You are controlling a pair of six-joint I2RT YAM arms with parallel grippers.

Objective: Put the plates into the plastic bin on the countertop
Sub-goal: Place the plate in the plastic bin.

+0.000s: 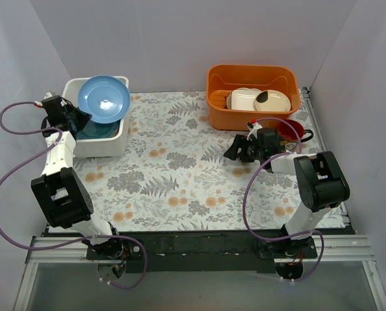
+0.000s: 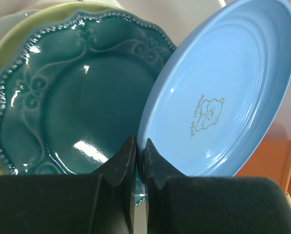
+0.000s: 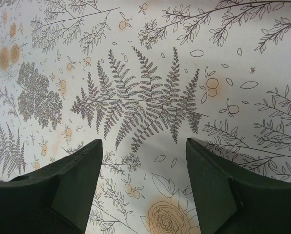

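Tilted on edge over the plastic bin (image 1: 102,148) at the far left of the countertop (image 1: 180,178): the light blue plate (image 1: 103,99), pinched at its lower rim by the left gripper (image 2: 139,148), jaws nearly closed on the thin edge. Lying in the bin below: a teal plate (image 2: 72,97) with a beaded border, and under it a green-rimmed plate (image 2: 1,53).

Risks, as judged from here:
- Thin hold on a glazed rim, so likely to slip or swing under any sharp move.
- Released at this tilt, liable to strike the teal plate edge-on and chip.
- Could also catch the bin's rim and tip out onto the countertop.
- Better lowered flat before letting go.

Seen from the left wrist: the pinch itself, the small bear print on the light blue plate, and the stack beneath.

Seen from above: the plate's place over the bin, plus the orange tub (image 1: 251,68) with cream dishes (image 1: 248,98) and a red mug (image 1: 295,129) at the far right.

Seen from the right wrist: the right gripper (image 3: 143,146) spread wide, holding nothing, hovering over fern print, well apart from the plates.
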